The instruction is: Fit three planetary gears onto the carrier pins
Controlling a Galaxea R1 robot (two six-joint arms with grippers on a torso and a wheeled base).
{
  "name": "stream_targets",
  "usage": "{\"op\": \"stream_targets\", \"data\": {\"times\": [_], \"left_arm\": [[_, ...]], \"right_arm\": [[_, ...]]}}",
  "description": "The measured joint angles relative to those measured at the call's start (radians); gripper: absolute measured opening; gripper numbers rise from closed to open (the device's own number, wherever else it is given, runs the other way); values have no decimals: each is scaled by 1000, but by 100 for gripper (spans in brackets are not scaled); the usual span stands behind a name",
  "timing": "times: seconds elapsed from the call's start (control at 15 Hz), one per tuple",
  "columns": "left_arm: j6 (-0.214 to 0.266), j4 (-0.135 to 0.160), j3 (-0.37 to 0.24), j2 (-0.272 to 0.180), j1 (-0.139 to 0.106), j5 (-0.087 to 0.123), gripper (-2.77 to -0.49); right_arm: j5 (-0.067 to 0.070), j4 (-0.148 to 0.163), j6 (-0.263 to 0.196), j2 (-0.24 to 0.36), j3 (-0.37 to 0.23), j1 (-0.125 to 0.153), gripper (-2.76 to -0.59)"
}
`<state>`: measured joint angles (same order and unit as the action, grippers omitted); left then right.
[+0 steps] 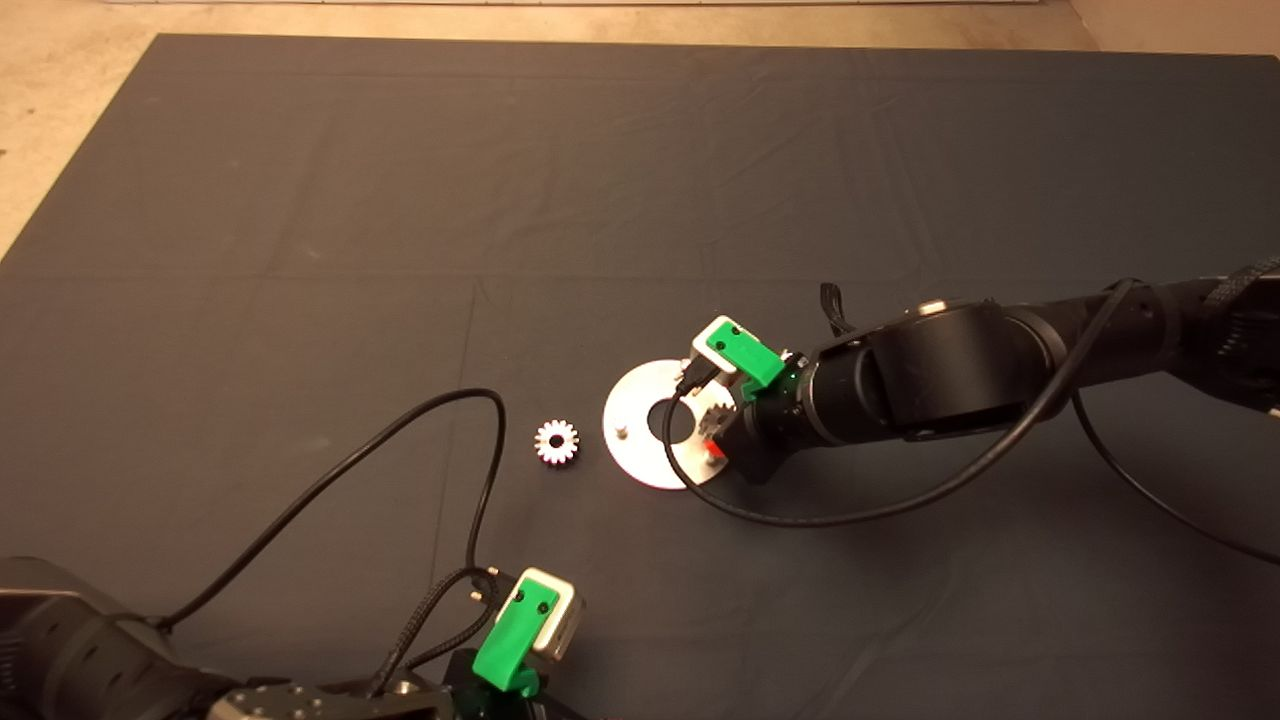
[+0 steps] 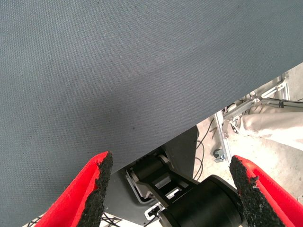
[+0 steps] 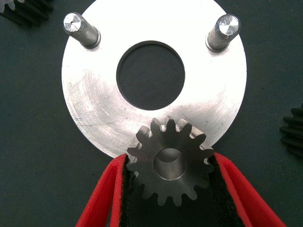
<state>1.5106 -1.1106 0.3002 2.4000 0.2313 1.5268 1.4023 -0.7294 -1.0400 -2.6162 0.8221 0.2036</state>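
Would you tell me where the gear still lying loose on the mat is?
In the head view, the loose gear lies on the mat just left of the disc, untouched by either gripper.

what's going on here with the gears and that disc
The right end effector grips one gear over the disc, at its right edge. Two pins stand bare. Another gear lies on the mat beside the disc. The left end effector waits, open, at the mat's near edge.
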Motion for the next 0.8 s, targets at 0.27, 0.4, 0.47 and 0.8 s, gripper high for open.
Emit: {"op": "stream_targets", "data": {"times": [0.27, 0.4, 0.47, 0.8], "left_arm": [[0, 0, 0, 5, 0, 0, -151], [0, 0, 0, 5, 0, 0, -151], [0, 0, 0, 5, 0, 0, -151], [0, 0, 0, 5, 0, 0, -151]], "right_arm": [[-1, 18, 0, 0, 0, 2, -239], [-2, 24, 0, -1, 0, 2, -239], [-6, 28, 0, -2, 0, 2, -239], [-19, 50, 0, -2, 0, 2, -239]]}}
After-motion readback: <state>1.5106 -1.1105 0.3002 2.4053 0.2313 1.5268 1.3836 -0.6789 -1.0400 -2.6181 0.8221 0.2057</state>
